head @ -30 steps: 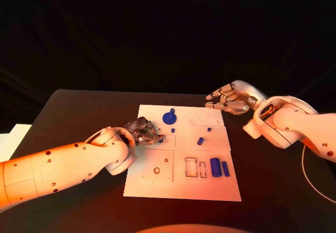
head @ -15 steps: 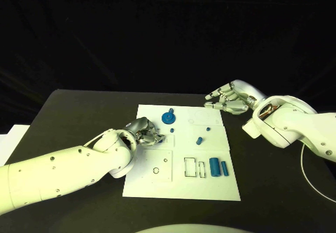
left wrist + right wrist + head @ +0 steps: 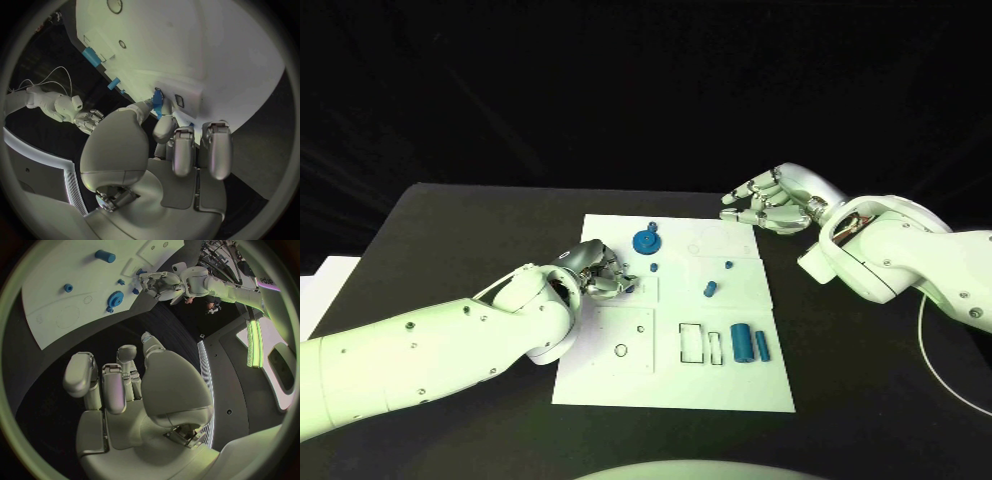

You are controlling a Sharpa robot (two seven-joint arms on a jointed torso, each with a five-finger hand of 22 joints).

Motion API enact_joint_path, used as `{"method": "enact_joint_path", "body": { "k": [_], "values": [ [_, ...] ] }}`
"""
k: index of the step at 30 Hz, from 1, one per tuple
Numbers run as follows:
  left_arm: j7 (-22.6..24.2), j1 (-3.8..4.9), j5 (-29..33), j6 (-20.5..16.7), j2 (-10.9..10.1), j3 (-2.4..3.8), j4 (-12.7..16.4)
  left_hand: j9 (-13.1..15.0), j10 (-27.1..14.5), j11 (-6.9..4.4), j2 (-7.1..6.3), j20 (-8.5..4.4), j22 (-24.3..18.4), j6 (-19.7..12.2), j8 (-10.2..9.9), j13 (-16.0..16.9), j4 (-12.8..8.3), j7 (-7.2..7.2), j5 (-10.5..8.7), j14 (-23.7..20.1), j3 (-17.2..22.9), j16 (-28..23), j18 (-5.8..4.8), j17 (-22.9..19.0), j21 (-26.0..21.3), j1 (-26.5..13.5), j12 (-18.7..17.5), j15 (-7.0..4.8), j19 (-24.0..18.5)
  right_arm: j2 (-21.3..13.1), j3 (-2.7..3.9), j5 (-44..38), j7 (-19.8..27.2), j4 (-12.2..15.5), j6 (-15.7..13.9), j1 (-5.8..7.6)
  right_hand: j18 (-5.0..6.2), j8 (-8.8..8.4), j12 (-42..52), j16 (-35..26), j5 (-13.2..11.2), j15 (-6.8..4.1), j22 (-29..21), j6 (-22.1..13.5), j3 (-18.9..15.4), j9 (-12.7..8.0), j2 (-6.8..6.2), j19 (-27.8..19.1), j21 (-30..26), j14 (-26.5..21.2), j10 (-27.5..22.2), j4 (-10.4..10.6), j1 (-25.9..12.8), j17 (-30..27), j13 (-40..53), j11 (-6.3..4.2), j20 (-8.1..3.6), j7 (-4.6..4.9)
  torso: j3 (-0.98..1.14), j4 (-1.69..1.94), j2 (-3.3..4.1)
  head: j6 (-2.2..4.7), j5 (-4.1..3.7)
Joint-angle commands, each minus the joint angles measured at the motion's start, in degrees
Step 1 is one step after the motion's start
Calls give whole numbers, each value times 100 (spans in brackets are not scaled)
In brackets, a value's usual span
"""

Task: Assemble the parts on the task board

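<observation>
L hand (image 3: 600, 274) pinches small blue peg (image 3: 157, 102) over flat white task board (image 3: 625, 385). R hand (image 3: 770, 203) at board's far corner, fingers curled, holding nothing. Blue plastic gear (image 3: 646, 241) near.

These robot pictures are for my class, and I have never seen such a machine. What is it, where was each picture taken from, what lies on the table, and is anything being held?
It is a robot with two white arms, each ending in a silver hand. The head view looks down from the robot's head at a black table. The two round pictures come from cameras at the wrists, behind each hand.

On the table lies the white task board, carrying small blue parts: a gear, two cylinders on their sides and smaller pieces.

The left hand is over the board; its wrist view shows it pinching a small blue part. The right hand hovers by the board's far corner, fingers curled, holding nothing.
</observation>
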Motion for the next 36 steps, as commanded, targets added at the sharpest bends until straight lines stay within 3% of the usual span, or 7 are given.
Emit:
{"method": "enact_joint_path", "body": {
  "k": [1,13,27,36],
  "values": [
    [-189,-3,-85,310,10,0,-26,5,32,-25,8,-47,1291,161,25,-14,-955,-104,26,601,989,17,-72,1507,8,63,-25,-30,510,6,-1,-14,55,0,60,-4,61,30,28,-36,19,36,-5,27,-2,5,42,-34,-26,308,-26,20,-23,22,-4,-7,7,-9,1,0,0,-15,-4],
    [-385,-2,-66,859,15,1,-26,5,20,-22,3,-49,1261,154,20,-52,-940,-103,24,601,1001,17,-63,1507,-18,34,-63,-29,497,4,-1,-9,56,-3,73,-4,61,30,28,-36,19,36,-5,27,-2,5,42,-34,-26,308,-26,20,-23,22,-4,-7,7,-9,4,0,-3,-34,-13],
    [-416,-1,28,1012,9,1,-39,5,10,-23,-34,-50,1238,154,12,-92,-918,-110,12,601,992,17,-56,1507,-40,-26,-106,-28,486,4,-2,7,65,-10,82,-4,62,30,44,-38,26,36,-12,28,-17,5,55,-36,-31,309,-21,43,-33,22,3,-7,7,-9,4,2,0,-43,-17],
    [-416,0,134,1067,2,2,-37,1,64,-78,-145,-74,1267,263,15,-60,-789,-195,-3,601,779,17,-64,1507,-18,-271,-85,-69,499,1,-3,12,66,-12,91,-4,63,30,40,-42,30,36,-20,28,-22,5,62,-39,-35,309,-24,53,-37,16,-2,-7,7,-9,3,-2,2,-49,-23]
  ]
}}
